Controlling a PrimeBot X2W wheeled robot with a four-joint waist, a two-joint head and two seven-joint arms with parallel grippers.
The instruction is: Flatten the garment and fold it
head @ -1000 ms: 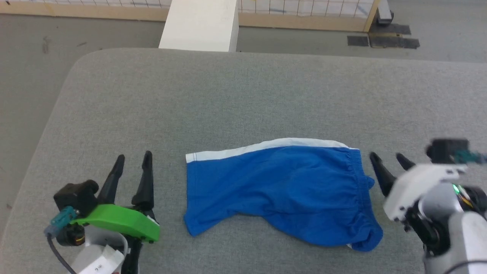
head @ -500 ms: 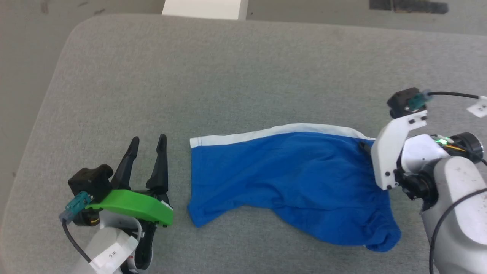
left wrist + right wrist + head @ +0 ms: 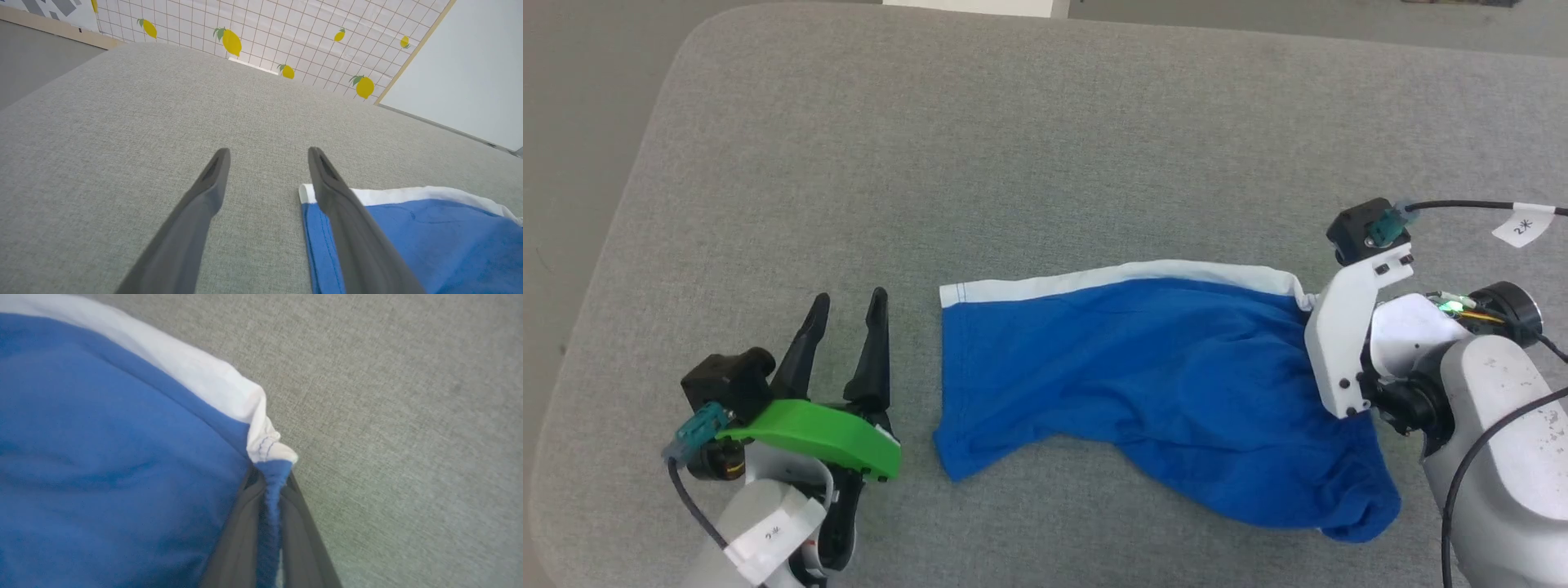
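Note:
The garment point(image 3: 1160, 376), blue shorts with a white trim strip along the far edge, lies spread on the grey padded table point(image 3: 1013, 147). Its gathered waistband is at the right, its leg hem at the left. In the right wrist view my right gripper point(image 3: 271, 475) is shut on the far corner of the waistband, where blue fabric point(image 3: 102, 437) meets the white trim. In the head view its white wrist mount point(image 3: 1347, 327) hides the fingers. My left gripper point(image 3: 849, 296) hovers open just above the table just left of the leg hem. In the left wrist view that gripper point(image 3: 268, 151) has its right finger beside the garment's point(image 3: 429, 237) hem corner.
The table's rounded far-left corner and left edge drop to grey floor point(image 3: 572, 122). A white post point(image 3: 968, 6) stands just past the far edge. A tiled wall with lemon prints point(image 3: 286, 32) lies beyond the table in the left wrist view.
The head camera has tilted down. My right gripper moved in from the right to the waistband's far corner and shut on it. The left gripper stayed open beside the hem.

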